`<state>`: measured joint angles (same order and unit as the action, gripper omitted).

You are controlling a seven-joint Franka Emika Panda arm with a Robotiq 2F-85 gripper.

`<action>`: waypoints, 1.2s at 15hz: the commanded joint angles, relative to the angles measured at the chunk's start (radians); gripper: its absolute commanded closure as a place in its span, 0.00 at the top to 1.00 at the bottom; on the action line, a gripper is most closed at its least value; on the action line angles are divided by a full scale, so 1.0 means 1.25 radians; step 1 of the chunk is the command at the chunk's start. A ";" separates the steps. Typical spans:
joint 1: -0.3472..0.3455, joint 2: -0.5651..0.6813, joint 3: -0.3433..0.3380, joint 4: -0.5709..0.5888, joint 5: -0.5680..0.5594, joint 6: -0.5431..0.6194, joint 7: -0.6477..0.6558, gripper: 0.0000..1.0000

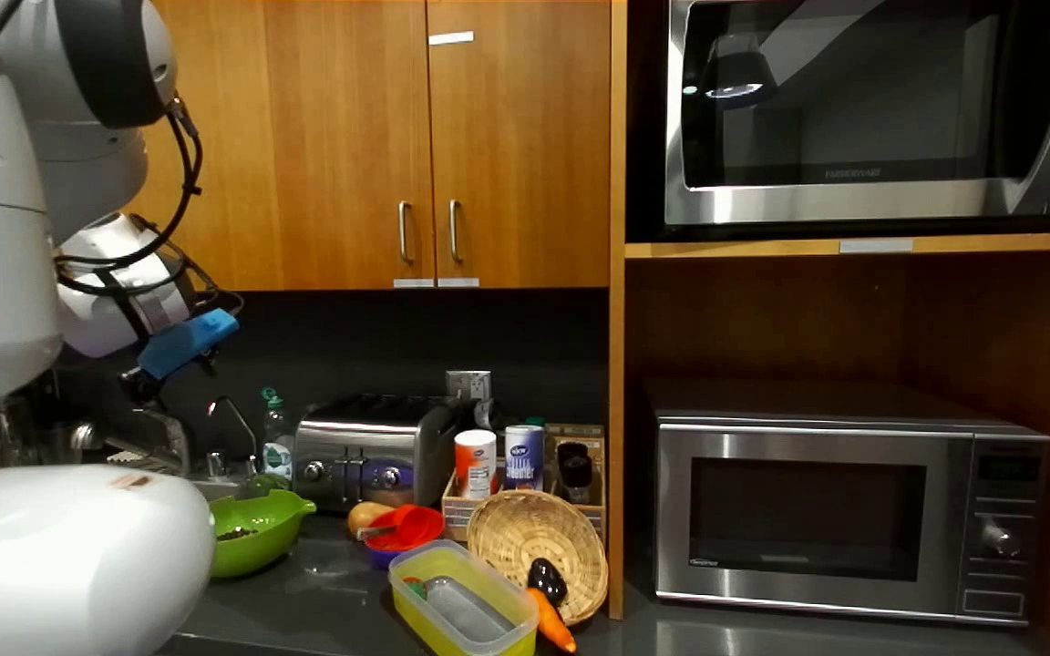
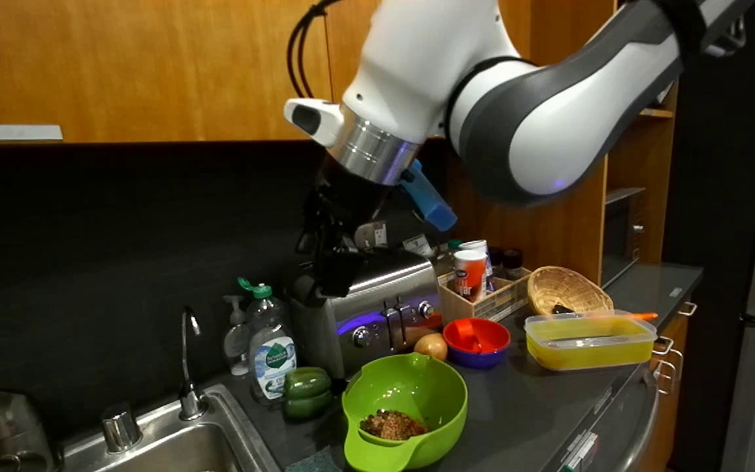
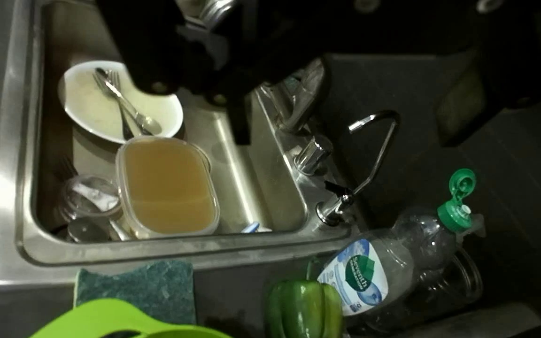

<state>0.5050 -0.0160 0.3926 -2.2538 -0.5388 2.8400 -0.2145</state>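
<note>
A: Status of the end effector?
B: Jaws spread wide, nothing gripped. Hanging over the left part of the worktop. Nearest thing, far as I can tell: soap bottle, upright, far side, right of the sink.
A: Readable text?
B: "Seventh" on the bottle label; line below too small. "Creamer" on the blue-white canister. Orange-white canister, left of it, shows "gar". Both in the wooden box. "Farberware" on the upper microwave. Lower microwave badge: illegible.
A: Obstacles?
B: Thin spout on the sink's far rim. Toaster right of the bottle. Green pepper just on the bottle's near side.
A: Containers?
B: Green bowl, near: grainy brown mix. Red bowl nested in a purple bowl. Tilted basket, far right: eggplant. Sink: plate with cutlery, plus a brownish tub; liquid or not, can't say.
</note>
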 commanded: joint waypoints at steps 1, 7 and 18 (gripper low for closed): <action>-0.025 -0.117 0.006 -0.153 0.141 0.151 0.023 1.00; -0.125 -0.311 0.058 -0.298 0.156 0.245 0.217 1.00; -0.169 -0.294 0.050 -0.250 0.190 0.164 0.261 1.00</action>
<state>0.3471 -0.3685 0.4392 -2.5793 -0.3201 3.1141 0.0571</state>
